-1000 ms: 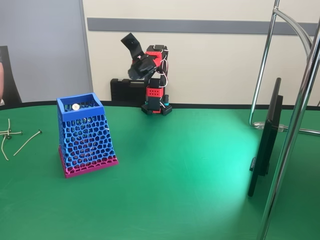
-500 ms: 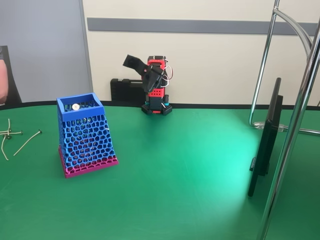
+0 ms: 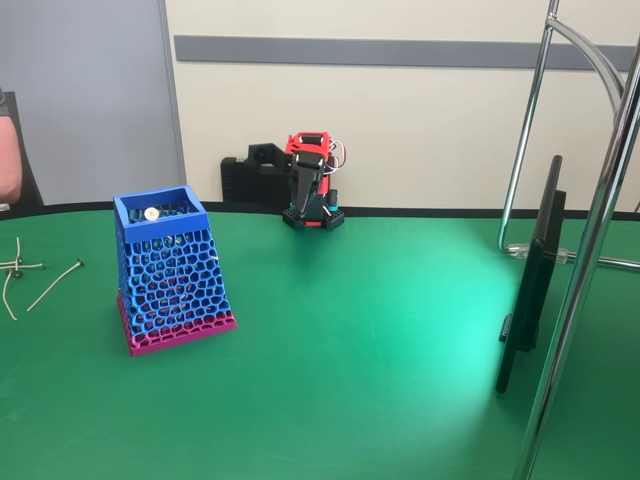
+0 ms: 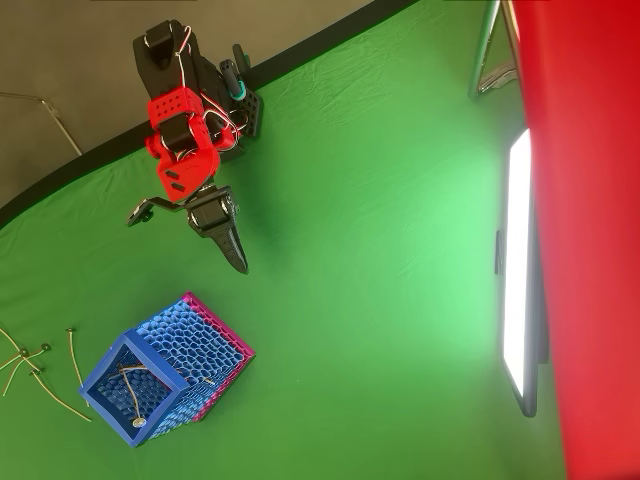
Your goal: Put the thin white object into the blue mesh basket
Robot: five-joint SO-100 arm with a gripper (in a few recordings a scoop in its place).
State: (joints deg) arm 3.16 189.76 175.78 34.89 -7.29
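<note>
The blue mesh basket [image 3: 165, 275] [image 4: 170, 370] with its magenta base stands on the green table, left of centre in the fixed view. Inside it lies a thin white object [image 4: 128, 387]; its round white end [image 3: 150, 213] shows just under the blue rim. My gripper [image 3: 280, 180] [image 4: 188, 243] is folded down over the red arm base at the back of the table, well away from the basket. It is shut, and it holds nothing.
A loose cluster of thin greyish bent sticks [image 3: 25, 272] [image 4: 35, 368] lies left of the basket. A flat screen [image 3: 530, 280] [image 4: 520, 270] and chrome stand poles [image 3: 590, 250] stand at the right. A person's arm [image 3: 8, 150] shows at the left edge.
The arm has folded down from a raised pose, and the gripper, now shut, has dropped toward the arm's base. The basket and sticks have not moved.
</note>
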